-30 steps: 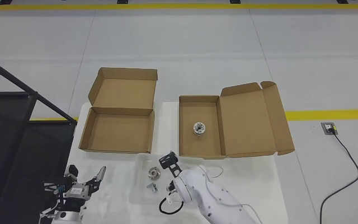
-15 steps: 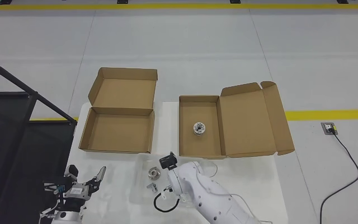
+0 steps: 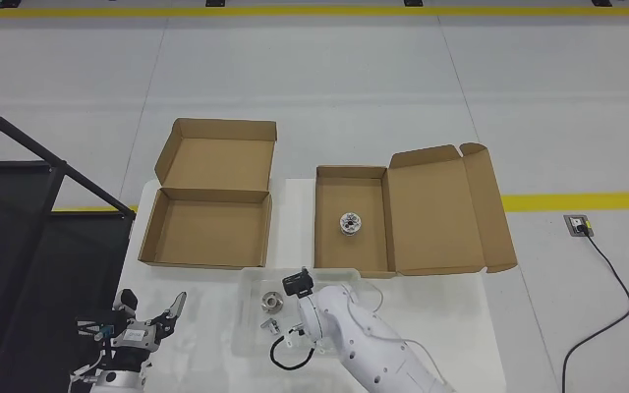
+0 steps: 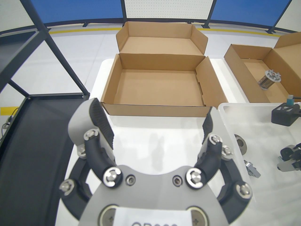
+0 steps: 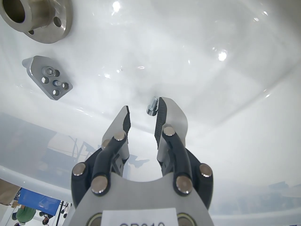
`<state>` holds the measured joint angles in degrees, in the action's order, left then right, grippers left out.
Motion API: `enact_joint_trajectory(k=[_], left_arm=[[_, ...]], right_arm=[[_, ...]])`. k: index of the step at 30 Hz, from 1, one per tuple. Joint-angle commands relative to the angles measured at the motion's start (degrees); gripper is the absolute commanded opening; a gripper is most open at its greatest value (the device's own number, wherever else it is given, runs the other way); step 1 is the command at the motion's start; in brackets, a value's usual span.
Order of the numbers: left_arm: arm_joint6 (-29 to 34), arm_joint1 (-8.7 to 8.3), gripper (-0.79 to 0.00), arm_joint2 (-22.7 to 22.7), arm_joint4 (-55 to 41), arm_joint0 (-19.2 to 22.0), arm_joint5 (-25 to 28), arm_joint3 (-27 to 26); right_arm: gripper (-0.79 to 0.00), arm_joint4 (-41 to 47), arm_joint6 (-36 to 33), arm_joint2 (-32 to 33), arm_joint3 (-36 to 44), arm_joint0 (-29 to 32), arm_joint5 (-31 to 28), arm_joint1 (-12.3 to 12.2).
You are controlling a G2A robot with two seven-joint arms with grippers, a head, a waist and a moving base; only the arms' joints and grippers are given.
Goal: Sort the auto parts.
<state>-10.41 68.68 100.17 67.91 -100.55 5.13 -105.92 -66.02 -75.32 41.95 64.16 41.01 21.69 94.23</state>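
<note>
Small silver bolt lies on floor of white plastic bin, between fingers of right tool, right beside one pad. Jaws part-open, looks lined up for pinch. Left tool wide open, hovers over table.

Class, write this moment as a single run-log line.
right gripper: open, in tray, bolt at one finger | left gripper: open, beside tray | tray also: flange, bracket | right box: one part

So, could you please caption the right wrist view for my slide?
Right gripper, open, at a bolt in the white tray; flange and drilled plate nearby.
</note>
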Motion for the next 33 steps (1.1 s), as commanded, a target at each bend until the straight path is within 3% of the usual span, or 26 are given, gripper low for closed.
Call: enact_joint_trajectory(k=[1,11,16,19,21,26,33], left_arm=[[0.0,0.0,0.0,0.0,0.0,0.0,0.0,0.0],[0.0,0.0,0.0,0.0,0.0,0.0,0.0,0.0],[0.0,0.0,0.0,0.0,0.0,0.0,0.0,0.0],[0.0,0.0,0.0,0.0,0.0,0.0,0.0,0.0],[0.0,0.0,0.0,0.0,0.0,0.0,0.0,0.0],[0.0,0.0,0.0,0.0,0.0,0.0,0.0,0.0],[0.0,0.0,0.0,0.0,0.0,0.0,0.0,0.0]], right_arm=[[-0.499,-0.34,0.03,0.31,0.28,0.27,-0.07,-0.04],[-0.526,-1.8,1.33,1.33,-0.43,0.89,0.4,0.22],[-0.628,-2.15,1.73,1.46,-1.14,1.02,0.88,0.56],[-0.785,-2.64,2.07,1.52,-0.93,1.27,1.42,0.72],[-0.785,-3.31,2.25,1.62,-0.1,1.7,1.78,0.72],[-0.785,-4.62,3.25,2.82,6.71,4.43,-0.88,0.05],[-0.785,-8.49,4.85,9.2,24.69,12.67,-8.87,-2.9]])
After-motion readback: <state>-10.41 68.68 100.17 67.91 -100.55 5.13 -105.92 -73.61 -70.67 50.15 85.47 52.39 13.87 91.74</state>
